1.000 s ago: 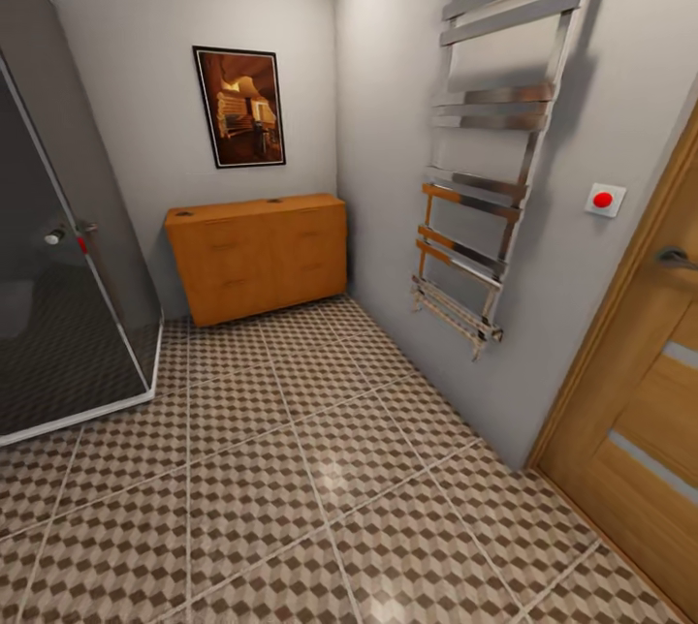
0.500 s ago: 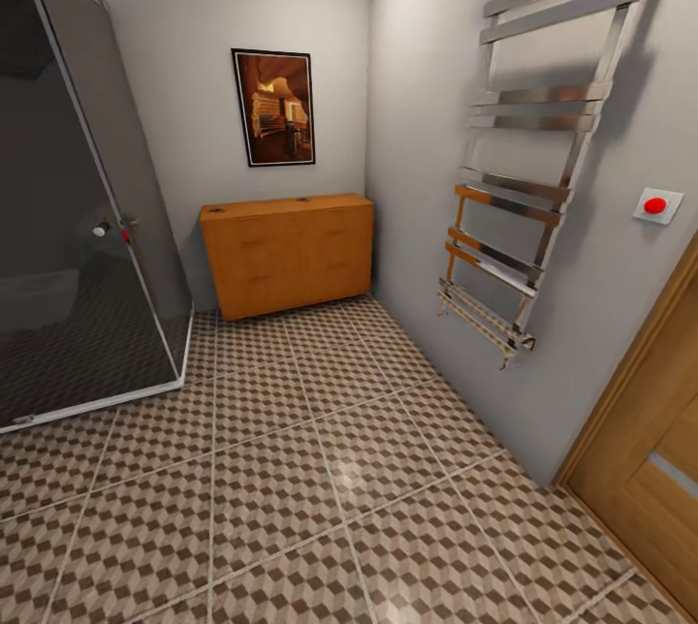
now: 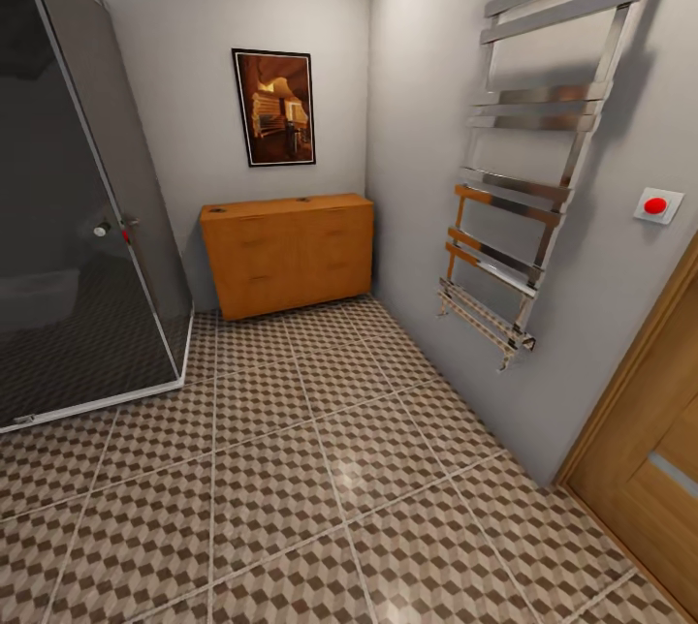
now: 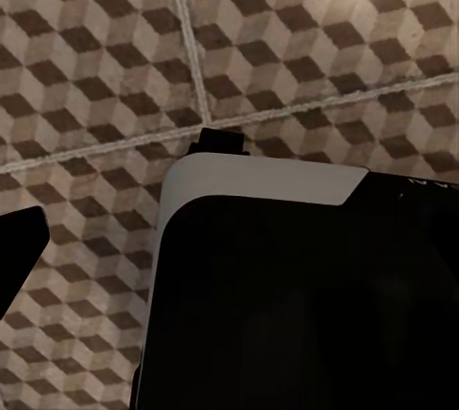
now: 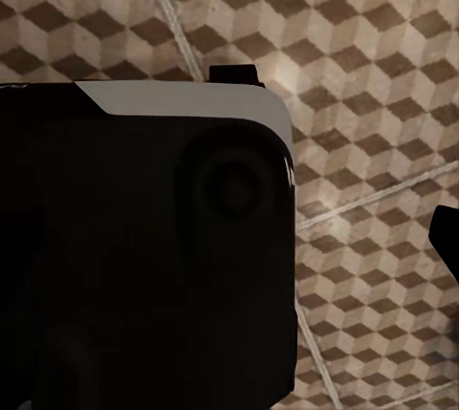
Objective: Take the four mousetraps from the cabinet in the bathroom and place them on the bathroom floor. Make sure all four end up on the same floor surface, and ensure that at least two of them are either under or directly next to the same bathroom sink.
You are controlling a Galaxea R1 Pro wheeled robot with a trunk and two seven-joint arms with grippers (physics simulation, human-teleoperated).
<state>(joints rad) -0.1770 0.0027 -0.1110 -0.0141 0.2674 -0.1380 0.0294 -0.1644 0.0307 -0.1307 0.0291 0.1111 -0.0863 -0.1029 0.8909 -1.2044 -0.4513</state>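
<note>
Bathroom corner, gray walls. Cube-pattern tiled floor fills foreground. Orange-brown cabinet stands against far wall, drawers closed, between glass shower stall and towel rail. Framed picture above cabinet. Wooden door at right. Mousetraps too small to make out. Wrist views: dark robot body over floor tiles; hands' spread cannot be told.

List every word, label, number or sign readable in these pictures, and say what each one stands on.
No text can be read anywhere.
The framed picture above the cabinet shows a brownish scene, no lettering.
The white wall plate with a red button bears no legible mark.
The towel rail, wooden door and shower glass carry no labels.
The wrist views show patterned bathroom floor and unmarked robot casing.
</note>
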